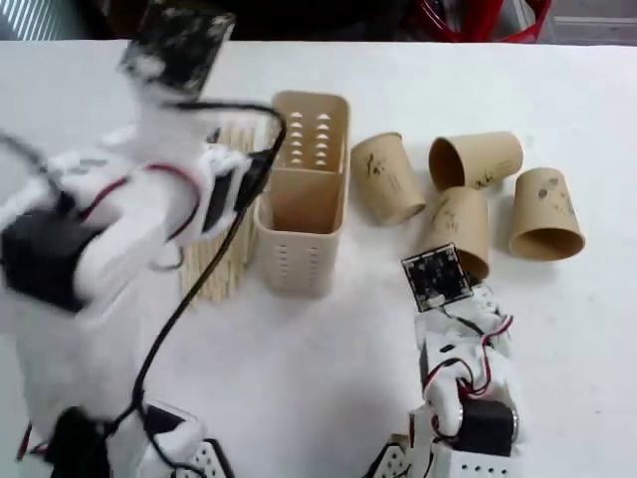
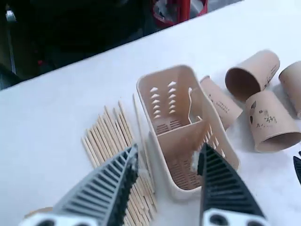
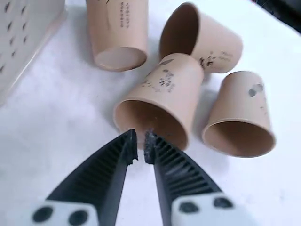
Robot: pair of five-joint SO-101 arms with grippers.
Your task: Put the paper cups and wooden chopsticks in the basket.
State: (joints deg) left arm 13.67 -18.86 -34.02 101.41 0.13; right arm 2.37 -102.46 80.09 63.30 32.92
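On the table [image 1: 328, 378], the basket [image 1: 302, 249] stands upright near the middle, toward the far edge. The wooden chopsticks [image 1: 214, 264] lie in a flat bundle on the table just beside the basket, on the left arm's side. Four paper cups [image 1: 476, 159] lie tipped on their sides in a cluster on the basket's other side, all on the table, one close to the basket wall. The left gripper [image 2: 167, 157] hangs above the chopsticks and the basket's near edge, fingers spread wide. The right gripper [image 3: 140, 145] is low at the open rim of the nearest cup [image 3: 157, 101], fingers almost pressed together with a thin gap. Cannot tell if they nip the rim.
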